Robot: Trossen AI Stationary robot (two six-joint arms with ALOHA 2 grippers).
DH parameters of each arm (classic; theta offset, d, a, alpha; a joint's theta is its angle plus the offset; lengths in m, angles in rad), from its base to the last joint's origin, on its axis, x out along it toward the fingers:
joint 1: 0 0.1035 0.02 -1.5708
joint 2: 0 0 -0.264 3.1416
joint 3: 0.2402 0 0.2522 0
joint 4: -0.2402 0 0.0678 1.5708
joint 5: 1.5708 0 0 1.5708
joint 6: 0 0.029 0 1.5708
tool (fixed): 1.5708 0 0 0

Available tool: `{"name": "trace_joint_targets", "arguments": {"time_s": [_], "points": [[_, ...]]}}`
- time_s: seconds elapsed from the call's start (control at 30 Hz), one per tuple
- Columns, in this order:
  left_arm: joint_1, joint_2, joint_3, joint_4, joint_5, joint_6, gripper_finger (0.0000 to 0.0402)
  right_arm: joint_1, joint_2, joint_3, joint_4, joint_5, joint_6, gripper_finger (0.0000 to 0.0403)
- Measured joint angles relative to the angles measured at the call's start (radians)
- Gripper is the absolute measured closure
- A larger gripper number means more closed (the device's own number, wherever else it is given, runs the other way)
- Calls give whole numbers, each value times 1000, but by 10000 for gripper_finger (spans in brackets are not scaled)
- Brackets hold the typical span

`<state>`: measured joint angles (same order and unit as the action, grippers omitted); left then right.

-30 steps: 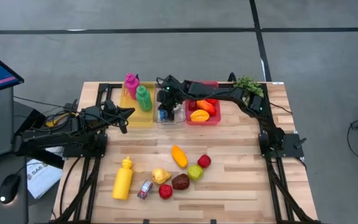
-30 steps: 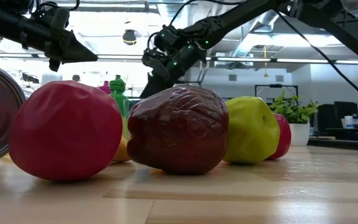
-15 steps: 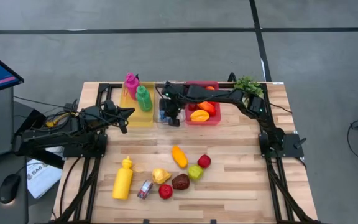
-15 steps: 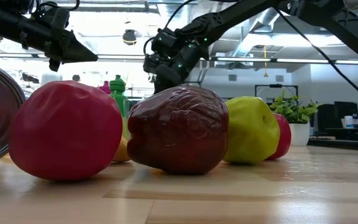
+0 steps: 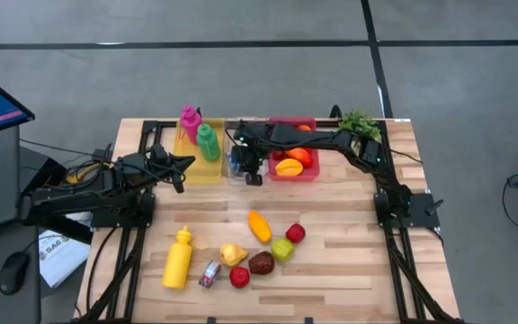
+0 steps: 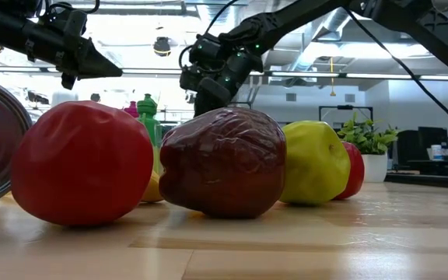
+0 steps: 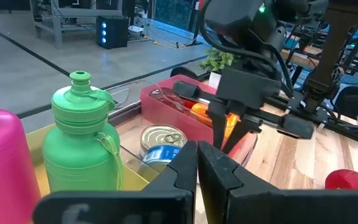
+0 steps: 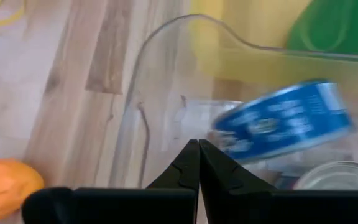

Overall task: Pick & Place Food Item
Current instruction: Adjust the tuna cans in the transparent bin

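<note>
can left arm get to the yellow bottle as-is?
Probably yes. The left claw hangs shut by the yellow bin, and bare table separates it from the yellow bottle; the fruit lies beside the bottle, not between.

The left gripper (image 7: 197,163) has its fingers pressed together in the foreground. Beyond them, a green bottle (image 7: 82,140) stands beside a pink bottle (image 7: 2,155). A tin can (image 7: 163,144) sits in a clear bin. The right gripper (image 7: 232,127) hangs closed before a red bin (image 7: 160,98).
</note>
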<state>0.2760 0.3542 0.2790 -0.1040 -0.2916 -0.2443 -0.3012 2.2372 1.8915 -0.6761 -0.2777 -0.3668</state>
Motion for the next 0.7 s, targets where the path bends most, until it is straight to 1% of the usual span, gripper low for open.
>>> {"name": "trace_joint_targets", "arguments": {"time_s": [0.13, 0.23, 0.3, 0.43, 0.7], "points": [[0, 0, 0, 0, 0, 0, 399, -2, 0, 0, -22, 50, 0, 403], [0, 0, 0, 0, 0, 0, 399, -11, 0, 0, -27, 56, 3, 403], [0, 0, 0, 0, -1, 0, 399, -17, 0, 0, 4, 35, 20, 403], [0, 0, 0, 0, -1, 0, 399, -19, 0, 0, 105, -38, 67, 403], [0, 0, 0, 0, -5, 0, 399, 6, 10, 0, 234, -62, 63, 403]]}}
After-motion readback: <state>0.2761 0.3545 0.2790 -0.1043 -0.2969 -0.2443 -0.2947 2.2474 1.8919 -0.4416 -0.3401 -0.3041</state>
